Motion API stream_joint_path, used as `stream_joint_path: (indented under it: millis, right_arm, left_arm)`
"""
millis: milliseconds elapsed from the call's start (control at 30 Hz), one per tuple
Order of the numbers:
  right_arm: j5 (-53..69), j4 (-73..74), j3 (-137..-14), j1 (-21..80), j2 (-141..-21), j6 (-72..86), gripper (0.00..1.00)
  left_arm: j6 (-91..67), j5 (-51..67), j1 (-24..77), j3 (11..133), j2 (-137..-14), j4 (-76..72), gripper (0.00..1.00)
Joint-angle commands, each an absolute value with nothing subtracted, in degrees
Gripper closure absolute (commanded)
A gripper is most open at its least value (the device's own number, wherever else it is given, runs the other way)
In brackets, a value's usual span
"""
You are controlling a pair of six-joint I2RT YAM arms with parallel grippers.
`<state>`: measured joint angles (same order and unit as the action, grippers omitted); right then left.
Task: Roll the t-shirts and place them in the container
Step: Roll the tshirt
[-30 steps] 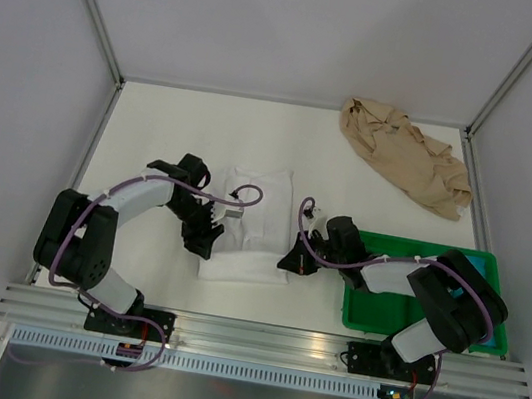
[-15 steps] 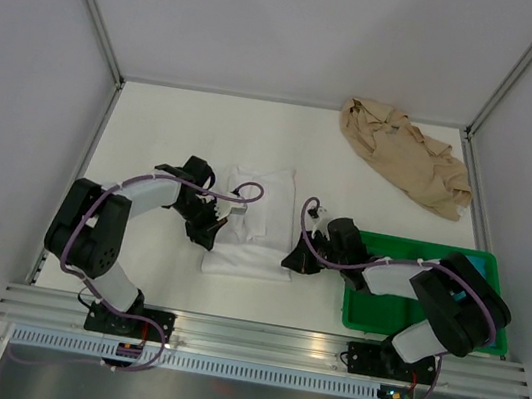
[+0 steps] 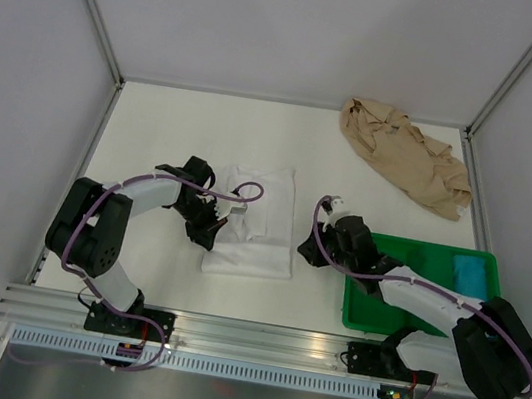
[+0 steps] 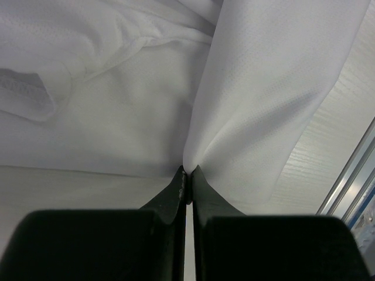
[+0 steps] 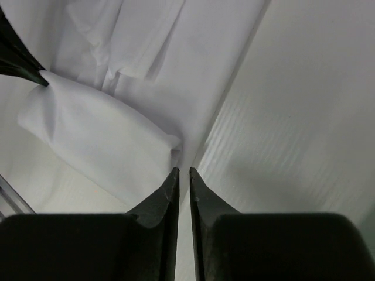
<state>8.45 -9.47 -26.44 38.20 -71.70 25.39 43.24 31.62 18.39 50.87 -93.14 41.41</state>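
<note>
White t-shirt point(image 3: 253, 228), shown with a fine dimpled weave; tan-beige t-shirt point(image 3: 404, 156), shown plain; tray point(image 3: 359, 316), coloured green, with a blue item point(image 3: 470, 271).

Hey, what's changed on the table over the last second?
The right tool pulled back rightward from the edge of the white t-shirt; its elbow swung toward the near right corner, uncovering a blue thing in the green tray. The left tool, pinching the shirt's left side, shifted slightly away from the near edge. The tan t-shirt stayed put.
</note>
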Motion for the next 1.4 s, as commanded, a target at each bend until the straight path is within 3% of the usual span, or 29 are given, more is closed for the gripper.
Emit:
stream_joint_path:
  millis: [0, 267, 500, 633, 733, 1000, 1367]
  right_arm:
    - [4.1, -10.8, -28.3, 43.1, -70.2, 23.8, 0.85]
    - [11.5, -22.8, -29.5, 49.1, -80.4, 24.8, 1.0]
    - [11.4, -27.5, -26.4, 45.4, -86.8, 30.1, 1.0]
    - [12.0, -28.3, -25.6, 44.0, -88.9, 31.3, 1.0]
    - [12.8, -29.2, -25.2, 44.0, -90.0, 32.3, 1.0]
    - [12.2, -28.1, -25.2, 43.8, -88.4, 34.1, 1.0]
    - [13.5, -27.9, -25.8, 42.8, -89.1, 33.5, 1.0]
  left_arm:
    - [41.8, 32.1, 18.4, 51.9, -92.1, 40.3, 0.95]
    - [40.3, 30.2, 18.5, 53.3, -92.5, 40.3, 0.9]
    - [39.0, 27.7, 18.5, 53.5, -91.3, 40.3, 0.77]
    - [36.0, 23.7, 18.5, 55.0, -90.3, 40.3, 0.63]
    - [32.6, 23.0, 19.3, 57.2, -86.8, 41.2, 0.6]
    - [35.4, 17.5, 34.3, 56.1, -71.1, 41.8, 0.5]
    - [41.8, 4.1, 45.7, 38.2, -71.1, 28.9, 0.31]
